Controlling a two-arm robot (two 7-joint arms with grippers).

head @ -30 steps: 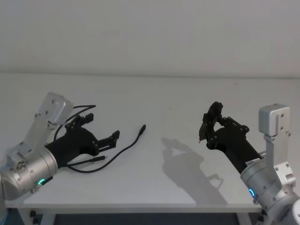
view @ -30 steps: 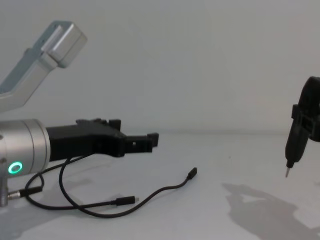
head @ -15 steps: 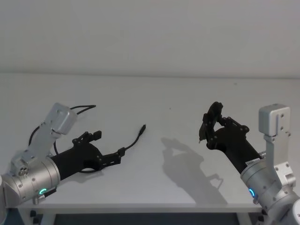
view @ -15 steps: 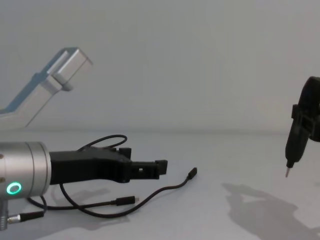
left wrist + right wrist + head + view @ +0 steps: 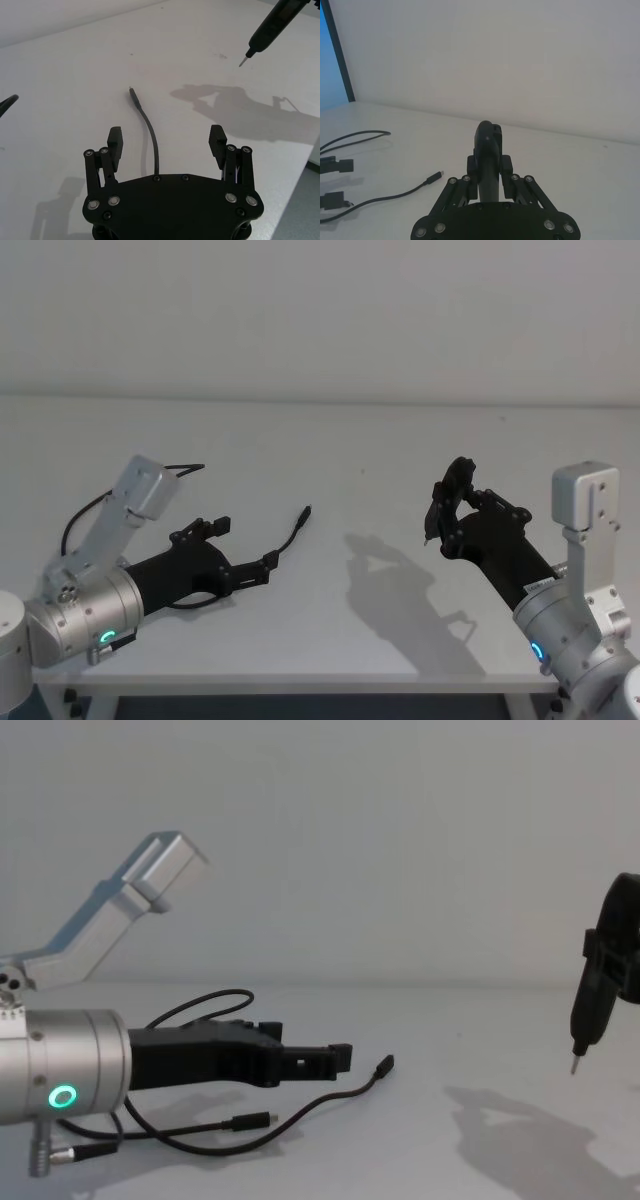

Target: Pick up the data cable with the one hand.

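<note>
- Head view, robot's left side: reaches forward low over the white table [image 5: 380, 440] with the left gripper [image 5: 245, 542], the one hand on the thick silver cylinder with the glowing green ring.
- Holds its jaws spread wide, gripping nothing.
- Finds the data cable [image 5: 296, 528] lying on the table, with one black strand running out from under the front of the gripper.
- Ends that strand in a small black plug [image 5: 307, 509] just beyond the fingertips.
- Left wrist view: frames the strand between the two open fingers [image 5: 115, 140], close to the middle of the gap and touching neither pad, with the plug pointing away from the palm.
- Chest view: carries the fingers above the cord, with a gap showing between them and the table.
- Same view: lies in loose loops under and behind the gripper, one loop arching up behind it.
- Rests a second plug end [image 5: 258, 1120] on the table below the fingers.
- Head view, robot's right side: holds the right gripper [image 5: 453, 502] up off the table, well apart from the cable.
- Has those jaws closed on a black tool [image 5: 585, 1015], whose thin metal tip points down with clear air under it.
- Casts a dark shadow of the right arm on the table between the two grippers.
</note>
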